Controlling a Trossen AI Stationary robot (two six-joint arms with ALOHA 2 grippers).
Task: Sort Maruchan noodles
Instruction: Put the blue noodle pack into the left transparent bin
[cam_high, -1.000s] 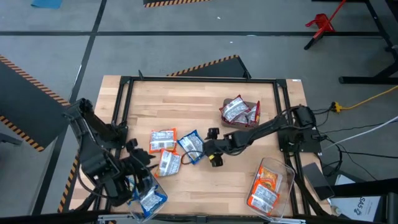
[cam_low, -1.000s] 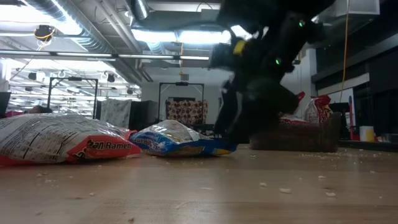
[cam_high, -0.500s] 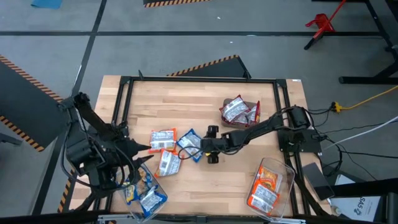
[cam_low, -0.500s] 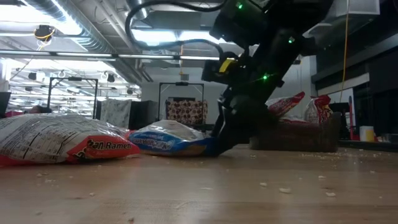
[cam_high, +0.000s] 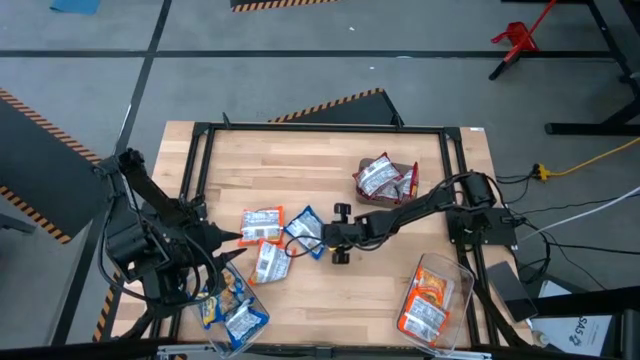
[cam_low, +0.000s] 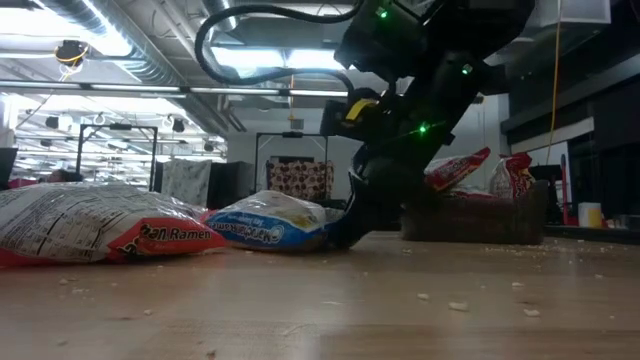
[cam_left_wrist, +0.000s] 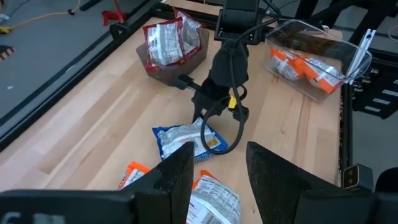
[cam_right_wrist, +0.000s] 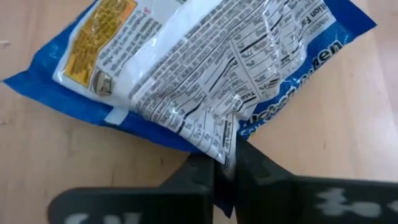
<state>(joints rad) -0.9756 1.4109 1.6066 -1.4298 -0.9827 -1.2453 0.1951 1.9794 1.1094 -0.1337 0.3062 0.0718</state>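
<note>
The right end effector (cam_high: 322, 234) was low over the middle of the table (cam_high: 330, 170), its fingers (cam_right_wrist: 249, 163) pinched tight on the edge of a blue noodle packet (cam_high: 304, 231), which lay flat on the wood, its nutrition panel facing up in the right wrist view. The right arm (cam_high: 420, 207) reached in from the table's right edge.

The left end effector (cam_left_wrist: 217, 171) hung above the near left corner of the table with its fingers spread apart and nothing between them.

Touching the blue packet on its left lay an orange noodle packet (cam_high: 262, 224), and just nearer the front edge another white packet with orange trim (cam_high: 270, 261). Towards the far right of the table a small brown box (cam_high: 385, 179) held red-trimmed packets (cam_high: 378, 174). At the near right corner a clear bin (cam_high: 457, 283) held orange packets (cam_high: 430, 292). At the near left corner another clear bin (cam_high: 240, 308) held blue-and-yellow packets (cam_high: 243, 320), partly hidden under the left arm (cam_high: 150, 240).
</note>
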